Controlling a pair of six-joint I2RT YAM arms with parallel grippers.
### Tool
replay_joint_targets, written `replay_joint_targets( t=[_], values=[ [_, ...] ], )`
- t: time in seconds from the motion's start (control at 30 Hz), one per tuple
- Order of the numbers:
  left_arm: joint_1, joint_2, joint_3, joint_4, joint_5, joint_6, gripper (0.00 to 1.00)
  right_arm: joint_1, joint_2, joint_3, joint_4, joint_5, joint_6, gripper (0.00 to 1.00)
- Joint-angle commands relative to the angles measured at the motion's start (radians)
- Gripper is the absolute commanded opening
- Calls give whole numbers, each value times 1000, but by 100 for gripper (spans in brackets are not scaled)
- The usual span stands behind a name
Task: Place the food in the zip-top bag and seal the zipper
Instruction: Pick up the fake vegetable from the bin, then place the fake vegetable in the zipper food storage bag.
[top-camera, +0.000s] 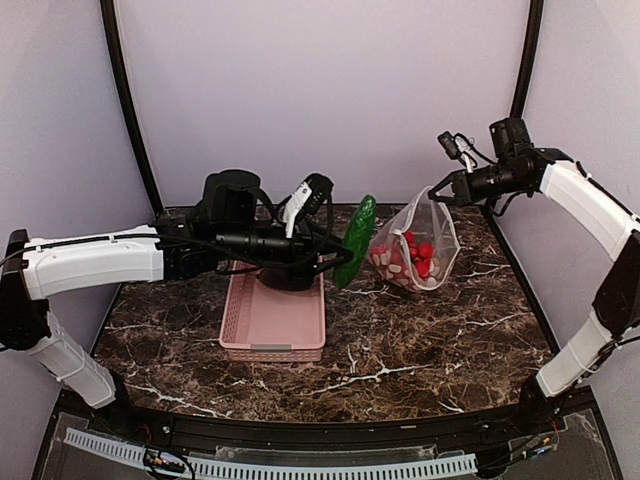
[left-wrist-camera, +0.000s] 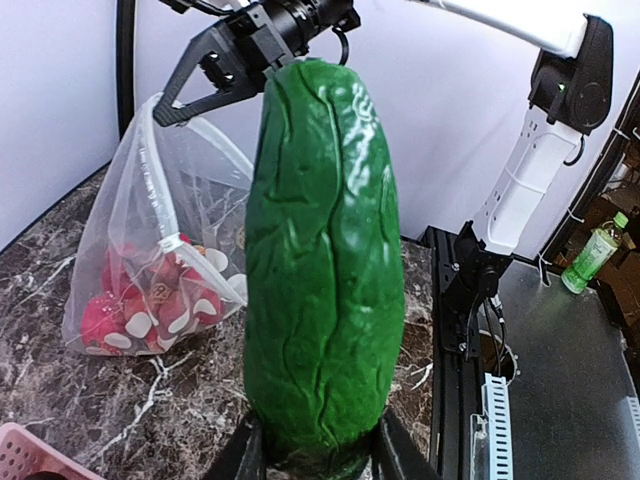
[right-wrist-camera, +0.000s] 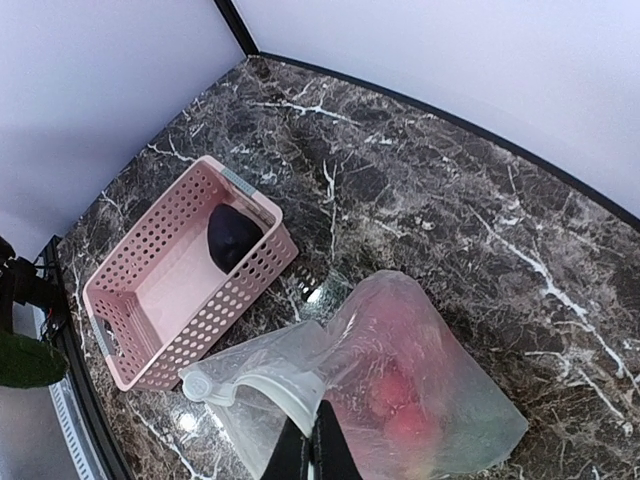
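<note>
Left gripper (left-wrist-camera: 320, 458) pinches the base of the glossy, ridged green cucumber (left-wrist-camera: 325, 260), held beside the bag (top-camera: 420, 240). Right gripper (top-camera: 436, 190) clamps the floppy clear bag's mouth edge; red fruits (top-camera: 420, 255) lie inside. The perforated pink basket (right-wrist-camera: 250, 272) contains a dark eggplant (right-wrist-camera: 232, 235).

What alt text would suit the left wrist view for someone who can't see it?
A green bumpy toy cucumber fills the centre, upright, gripped at its base by the left gripper. Behind, the right gripper holds up the mouth of a clear plastic zip-top bag of red round fruits resting on the dark marble table.
</note>
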Motion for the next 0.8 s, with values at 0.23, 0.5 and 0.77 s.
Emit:
replay_joint_targets(
  t=[0.23, 0.5, 0.77],
  values=[
    [-96, 130, 55, 217, 14, -72, 21, 105, 39, -41, 12, 41, -13, 0],
    [-121, 203, 84, 329, -51, -104, 19, 125, 61, 2, -15, 30, -19, 0],
    [-129, 247, 98, 441, -134, -119, 19, 150, 80, 69, -59, 29, -21, 0]
  ],
)
